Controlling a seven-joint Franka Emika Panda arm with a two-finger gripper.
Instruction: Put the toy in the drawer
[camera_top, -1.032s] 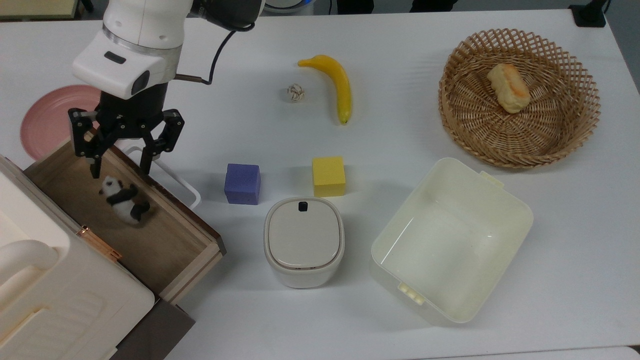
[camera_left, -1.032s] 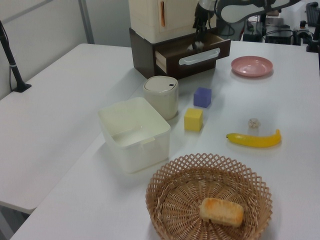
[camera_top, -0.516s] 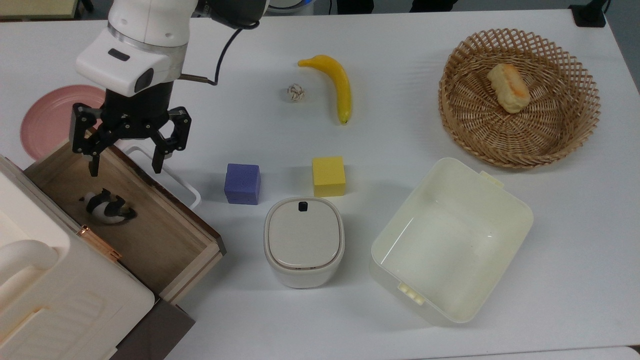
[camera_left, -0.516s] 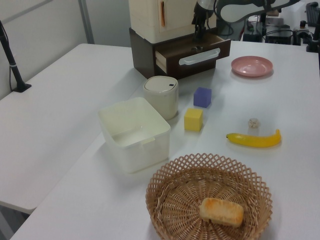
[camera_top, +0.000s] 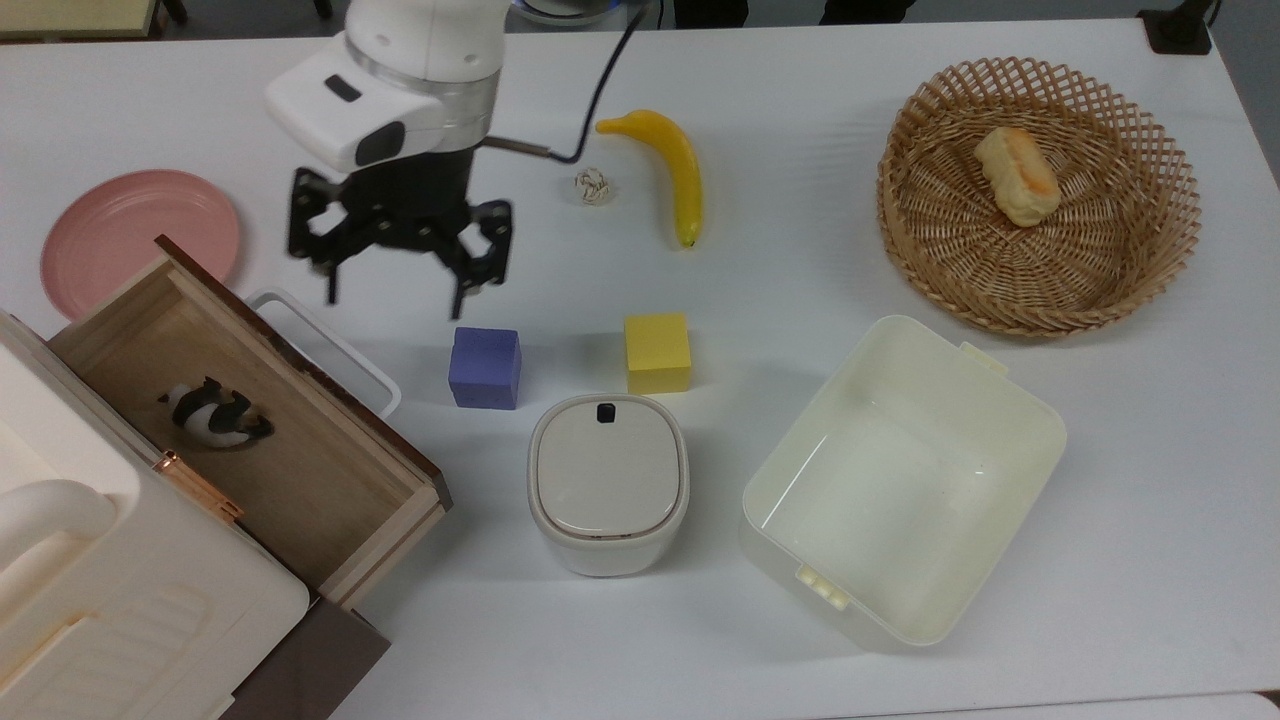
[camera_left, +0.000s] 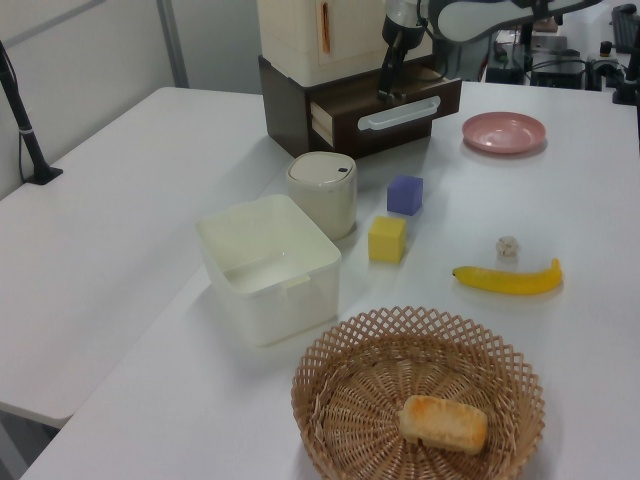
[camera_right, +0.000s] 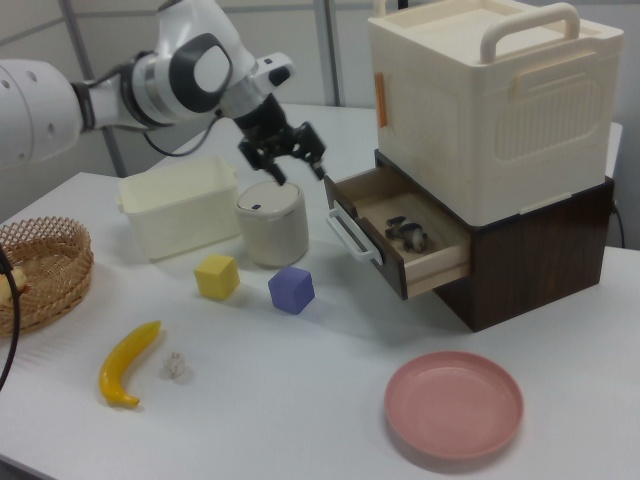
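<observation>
Gripper moved off drawer, wide open, empty, toy inside.

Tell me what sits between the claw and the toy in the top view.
In the top view, the drawer's dark front edge and white loop handle lie between the open claw and the toy.

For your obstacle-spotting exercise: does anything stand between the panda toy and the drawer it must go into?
Nothing visible does. The panda toy already lies on the floor of the open drawer, and the open gripper hangs apart from it above the table, near the purple cube.
</observation>
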